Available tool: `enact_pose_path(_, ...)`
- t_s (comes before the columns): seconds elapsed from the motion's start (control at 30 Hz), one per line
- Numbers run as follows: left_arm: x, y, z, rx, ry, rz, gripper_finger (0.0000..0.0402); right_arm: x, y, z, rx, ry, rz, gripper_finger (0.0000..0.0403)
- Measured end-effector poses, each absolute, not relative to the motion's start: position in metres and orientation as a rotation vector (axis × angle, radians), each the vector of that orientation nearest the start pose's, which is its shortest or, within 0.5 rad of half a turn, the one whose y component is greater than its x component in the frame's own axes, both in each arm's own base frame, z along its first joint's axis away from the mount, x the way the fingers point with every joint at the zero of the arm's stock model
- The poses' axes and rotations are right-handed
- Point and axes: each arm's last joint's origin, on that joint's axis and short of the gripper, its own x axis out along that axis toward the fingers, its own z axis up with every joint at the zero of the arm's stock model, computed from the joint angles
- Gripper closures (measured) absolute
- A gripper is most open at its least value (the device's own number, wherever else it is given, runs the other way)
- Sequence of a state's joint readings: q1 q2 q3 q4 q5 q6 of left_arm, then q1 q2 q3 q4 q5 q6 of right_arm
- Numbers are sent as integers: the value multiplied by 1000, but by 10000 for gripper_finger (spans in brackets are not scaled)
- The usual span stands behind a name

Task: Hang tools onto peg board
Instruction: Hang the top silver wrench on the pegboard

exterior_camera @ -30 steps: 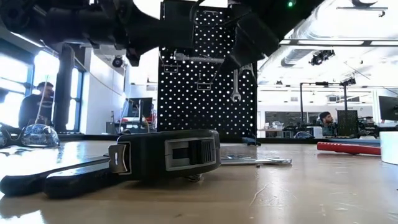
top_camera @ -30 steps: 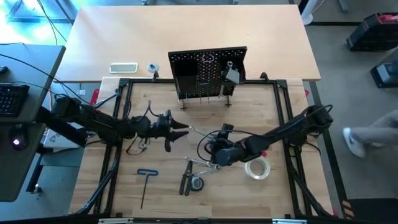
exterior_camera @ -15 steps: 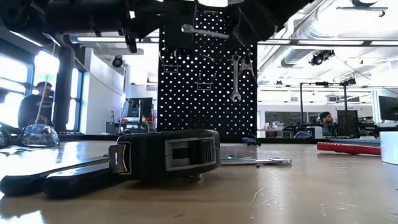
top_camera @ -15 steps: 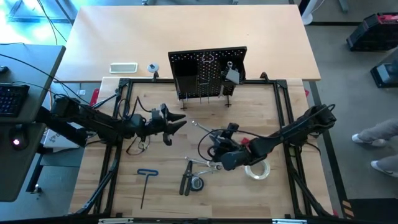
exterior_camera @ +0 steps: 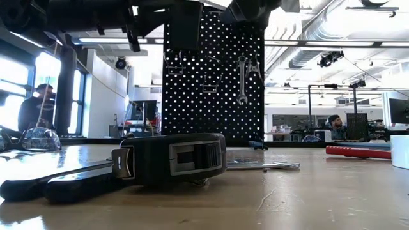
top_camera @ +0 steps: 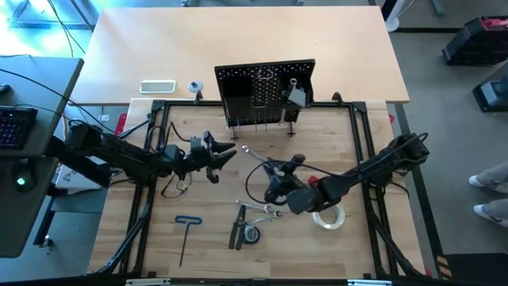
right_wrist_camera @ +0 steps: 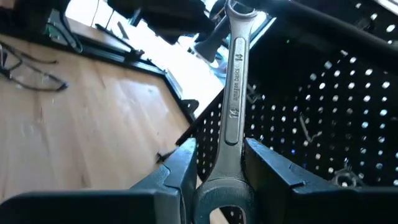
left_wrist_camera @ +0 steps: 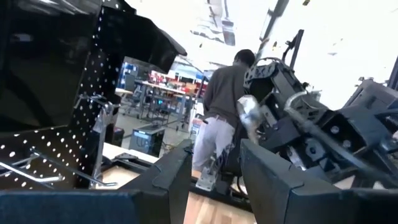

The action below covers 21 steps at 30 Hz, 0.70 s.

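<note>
The black peg board [top_camera: 266, 95] stands upright at the table's far side, with a wrench [exterior_camera: 241, 80] hanging on it. My right gripper [top_camera: 274, 171] is mid-table, shut on a silver wrench [top_camera: 252, 154] that points toward the far left. My left gripper [top_camera: 226, 152] hovers just left of the wrench's free end, open, with nothing between its fingers [left_wrist_camera: 171, 174]. On the table lie a blue T-handle hex key [top_camera: 186, 234], dark pliers [top_camera: 237, 228], a clear tape roll [top_camera: 328, 214] and safety glasses [top_camera: 176, 187]. My right gripper pinches the wrench's shaft [right_wrist_camera: 229, 146] between its two fingers [right_wrist_camera: 180, 168], just above the open end [right_wrist_camera: 217, 202], which sits back between them. The shaft runs on away from the fingers to the ring end [right_wrist_camera: 239, 12]. The wrench is lifted clear of the table.
A black tape measure [exterior_camera: 172, 160] and another silver wrench [top_camera: 258, 209] lie near the pliers. A red-handled tool [exterior_camera: 358, 152] lies at the right. A white slab [top_camera: 157, 86] rests on the far table. The black frame [top_camera: 361, 127] borders the work area. People show in the room behind.
My right gripper has risen and tipped up toward level with the wrench, whose free end has swung up and toward the peg board. My left gripper has tipped upward and risen a little, its finger gap unchanged.
</note>
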<state>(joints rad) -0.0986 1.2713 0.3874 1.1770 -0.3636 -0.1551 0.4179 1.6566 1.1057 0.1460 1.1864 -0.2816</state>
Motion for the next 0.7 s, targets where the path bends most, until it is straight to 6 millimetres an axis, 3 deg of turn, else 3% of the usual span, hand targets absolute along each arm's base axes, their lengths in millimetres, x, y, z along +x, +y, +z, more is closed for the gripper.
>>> enact_pose_path(0.23,239,-13,235,-212,-311,261,273,342,115,269,-551,334,-697,298)
enact_pose_path(0.7,276,-13,238,-175,-314,245,272,344,114,272,-518,300,-670,298)
